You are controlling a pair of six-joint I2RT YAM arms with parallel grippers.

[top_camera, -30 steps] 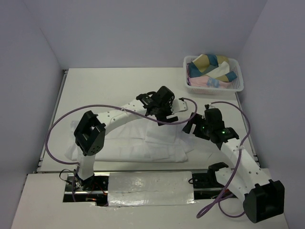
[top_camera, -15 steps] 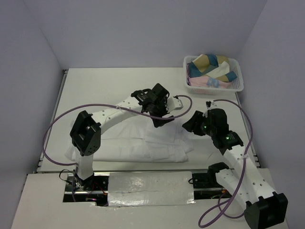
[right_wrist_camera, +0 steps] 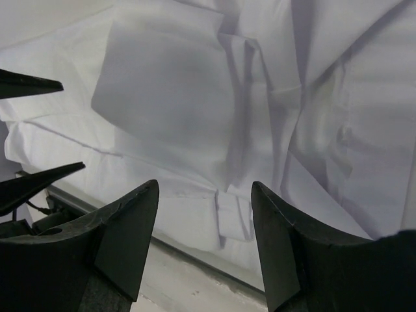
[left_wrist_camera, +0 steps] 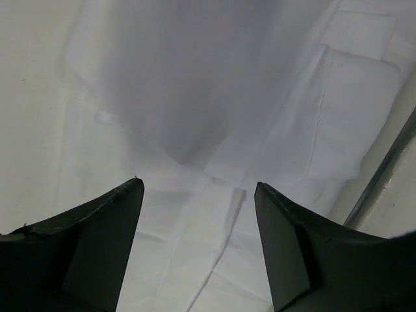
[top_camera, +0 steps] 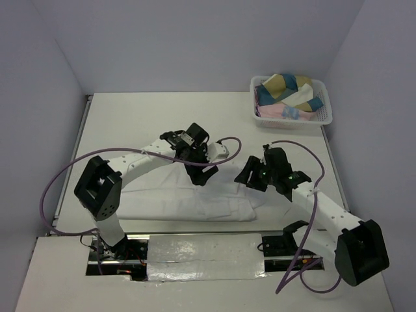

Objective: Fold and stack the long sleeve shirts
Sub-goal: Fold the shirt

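Note:
A white long sleeve shirt (top_camera: 162, 203) lies spread and partly folded along the table's near edge. My left gripper (top_camera: 198, 174) hovers low over the shirt's upper right part, jaws open and empty. In the left wrist view the gripper (left_wrist_camera: 198, 188) has flat creased cloth (left_wrist_camera: 195, 97) between its fingers. My right gripper (top_camera: 246, 177) is open and empty just above the shirt's right end. In the right wrist view the gripper (right_wrist_camera: 205, 185) is over layered folds (right_wrist_camera: 169, 97) and a cuff near the hem. The two grippers are close together.
A white lattice basket (top_camera: 286, 121) holding coloured cloths stands at the back right corner. The table's front edge and metal strip (right_wrist_camera: 195, 273) run just beyond the shirt's hem. The left gripper's black fingertips (right_wrist_camera: 32, 84) show at the left of the right wrist view.
Both grippers have moved left, the left one also toward the near edge, lowering over the shirt. The cloth under the left gripper lies as flat as before.

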